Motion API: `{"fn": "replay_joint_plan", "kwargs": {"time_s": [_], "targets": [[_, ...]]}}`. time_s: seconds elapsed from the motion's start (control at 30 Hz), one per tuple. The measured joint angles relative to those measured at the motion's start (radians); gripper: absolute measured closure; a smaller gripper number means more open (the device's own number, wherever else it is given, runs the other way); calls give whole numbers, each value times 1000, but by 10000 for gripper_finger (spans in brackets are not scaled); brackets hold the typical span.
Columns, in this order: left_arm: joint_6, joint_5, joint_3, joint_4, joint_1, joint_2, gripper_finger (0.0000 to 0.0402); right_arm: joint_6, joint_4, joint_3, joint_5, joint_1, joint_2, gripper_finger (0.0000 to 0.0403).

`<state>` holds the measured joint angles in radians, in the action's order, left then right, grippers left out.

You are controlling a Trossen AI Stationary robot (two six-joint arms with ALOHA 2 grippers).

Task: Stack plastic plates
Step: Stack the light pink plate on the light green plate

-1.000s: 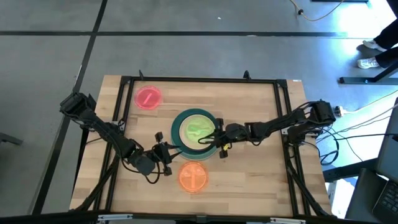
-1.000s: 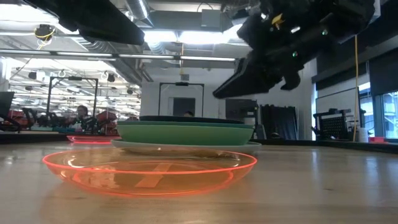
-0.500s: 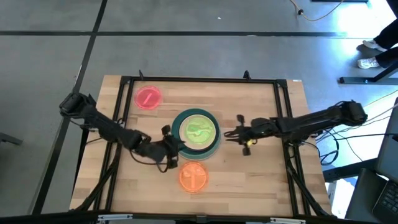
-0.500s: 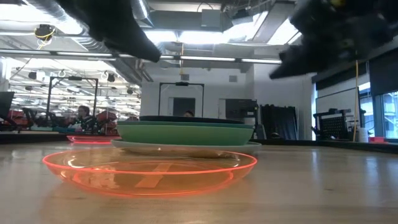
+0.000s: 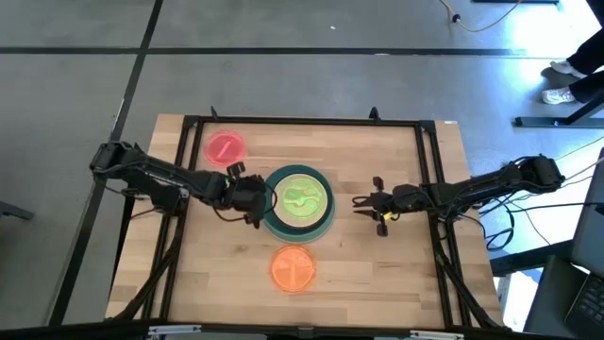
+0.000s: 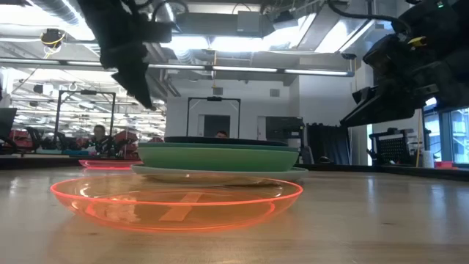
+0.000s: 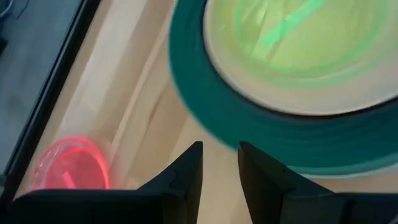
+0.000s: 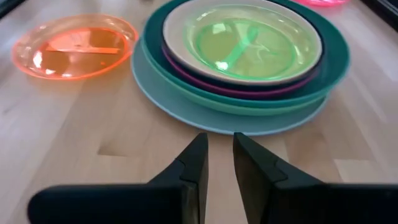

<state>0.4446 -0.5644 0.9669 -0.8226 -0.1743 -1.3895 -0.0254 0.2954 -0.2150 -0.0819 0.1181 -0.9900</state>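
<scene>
Since the earlier frames, the left gripper (image 5: 257, 200) has swung from the near side of the stack up to its left edge, and the right gripper (image 5: 363, 202) has drawn back to the right, clear of the plates. Both grippers show fingers set close together with a narrow gap, pinching nothing. The stack of plates (image 5: 298, 200) sits at the table's (image 5: 396, 274) centre, just ahead of the left gripper's tips and well apart from the right gripper's. From the right wrist view, the stack consists of a wide pale blue plate (image 8: 186, 109) at the bottom, a teal plate (image 8: 323, 81) on it, a thin magenta rim, a pale rim, and a translucent light green plate (image 8: 242, 43) on top. All are round and shallow with raised rims. An orange translucent plate (image 5: 293, 269) lies alone near the front edge, and a pink translucent plate (image 5: 226, 148) lies alone at the far left on the wood-grain surface.
</scene>
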Motion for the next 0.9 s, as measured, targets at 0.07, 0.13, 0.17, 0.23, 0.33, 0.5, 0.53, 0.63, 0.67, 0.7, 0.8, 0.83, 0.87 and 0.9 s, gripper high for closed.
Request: {"fn": "replay_joint_plan", "kwargs": {"time_s": [0.07, 0.13, 0.17, 0.23, 0.33, 0.5, 0.53, 0.63, 0.67, 0.7, 0.8, 0.83, 0.87, 0.9], "targets": [[1, -1, -10, 0, 24, -1, 308, -2, 1, 0, -8, 0, 0, 336], [20, 0, -10, 1, 58, -1, 308, -4, 4, 0, -9, 0, 0, 336], [25, 1, -10, -6, 77, 0, 308, -4, 3, 0, -12, 0, 0, 336], [26, 2, -10, -28, 112, -1, 308, -4, 3, 0, -15, 0, 0, 336], [26, 22, -10, -76, 174, -1, 300, -2, 3, 0, -16, 0, 0, 336], [8, 54, -53, -88, 292, -1, 254, 18, 3, 0, -16, 0, 0, 336], [-7, 66, -68, -90, 313, -1, 244, 18, 3, 0, -16, 0, 0, 336], [-62, 64, -113, -76, 370, -1, 218, 18, 3, 0, -16, 0, 0, 336], [-65, 51, -128, -71, 384, -1, 213, 18, 2, 0, -16, 0, -1, 336], [-62, 47, -142, -64, 397, -1, 209, 18, 2, 0, -16, -1, -1, 336], [-71, 56, -185, -21, 435, -1, 203, 14, 2, 0, -40, -1, -1, 336], [-86, 62, -200, -1, 449, -1, 203, 14, 2, 0, -50, -1, -1, 336], [-101, 70, -214, 18, 464, -1, 203, 14, 2, 0, -60, -1, -1, 336], [-116, 80, -227, 35, 480, -1, 203, 13, 2, 0, -69, -1, -1, 336]]}}
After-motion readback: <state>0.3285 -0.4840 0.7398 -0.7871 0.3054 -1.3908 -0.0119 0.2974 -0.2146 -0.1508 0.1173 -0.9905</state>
